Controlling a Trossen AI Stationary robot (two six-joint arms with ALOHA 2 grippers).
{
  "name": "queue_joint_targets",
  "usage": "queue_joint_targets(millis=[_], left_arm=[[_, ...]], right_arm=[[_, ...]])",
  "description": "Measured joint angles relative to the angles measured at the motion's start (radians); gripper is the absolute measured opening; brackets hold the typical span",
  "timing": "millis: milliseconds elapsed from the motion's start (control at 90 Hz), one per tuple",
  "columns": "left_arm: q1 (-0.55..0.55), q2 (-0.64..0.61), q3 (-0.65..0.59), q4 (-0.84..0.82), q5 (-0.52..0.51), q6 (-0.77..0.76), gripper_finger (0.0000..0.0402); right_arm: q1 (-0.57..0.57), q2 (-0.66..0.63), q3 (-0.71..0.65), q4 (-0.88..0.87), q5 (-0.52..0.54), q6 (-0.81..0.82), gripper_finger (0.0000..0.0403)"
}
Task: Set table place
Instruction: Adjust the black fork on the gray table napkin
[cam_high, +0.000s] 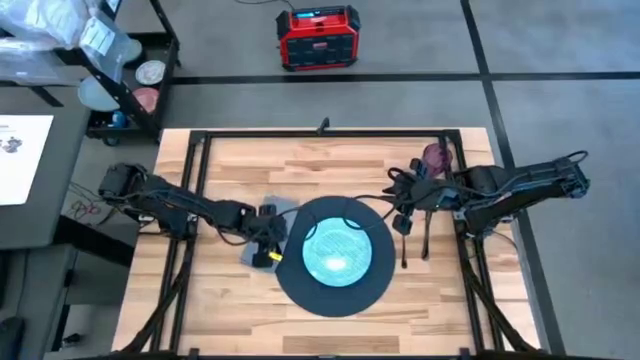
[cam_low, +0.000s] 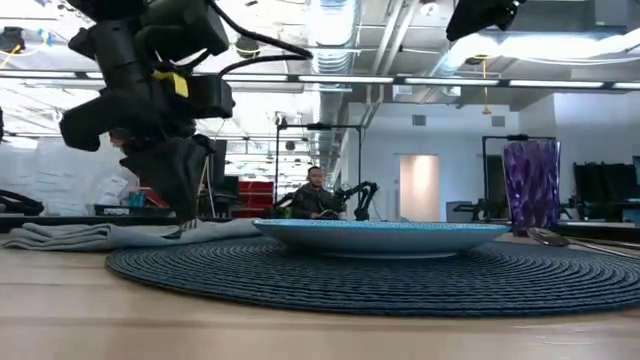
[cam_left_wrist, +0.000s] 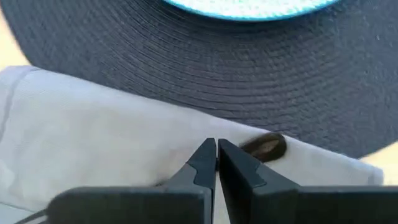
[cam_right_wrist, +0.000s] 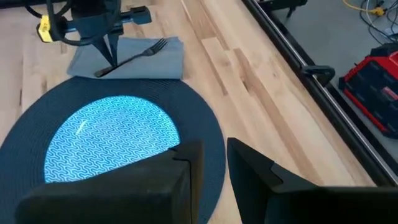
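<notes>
Worktop (cam_high: 230, 310): light butcher-block planks carrying the setting in progress.

Item 1, dark grey round mat (cam_high: 300, 290): central, with the teal plate (cam_high: 336, 252) seated on its middle.

Item 2, grey napkin (cam_right_wrist: 134, 59): flat on the worktop, at the mat's edge on the left arm's side, one border lapping the mat's rim in the left wrist view.

Item 3, fork (cam_right_wrist: 134, 53): lying on the napkin. We read its long axis as running diagonally across the cloth, tines toward the corner away from the mat, handle end toward the mat's rim.

Item 4, purple cup (cam_low: 531, 187): upright beyond the mat on the right arm's side. Dark slender cutlery (cam_high: 404, 240) lies by the mat's right edge; we cannot tell knife from spoon.

Left claw (cam_left_wrist: 216, 163): fingers pressed together, tips down at the fork's handle end; whether they pinch it we cannot tell.

Right claw (cam_right_wrist: 211, 165): slightly parted, nothing between, hovering over the mat's right edge.

Handling note: we judge fork placement the step in hand. To do it well, we would square the fork parallel to the napkin's long side, then lift straight up so the cloth does not drag.
</notes>
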Motion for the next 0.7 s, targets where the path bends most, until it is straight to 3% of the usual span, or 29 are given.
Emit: queue_joint_targets(millis=[289,567,700], left_arm=[[-0.007,0.002,0.0,0.02,0.028,-0.018,0.0],[-0.016,0.126,0.005,0.094,0.051,-0.024,0.0],[-0.038,0.109,0.002,0.127,0.027,-0.021,0.0]], right_arm=[[0.001,0.0,0.0,0.0,0.0,0.0,0.006],[0.011,0.0,0.0,0.004,0.0,0.008,0.006],[0.034,0.0,0.0,0.003,-0.003,0.016,0.006]])
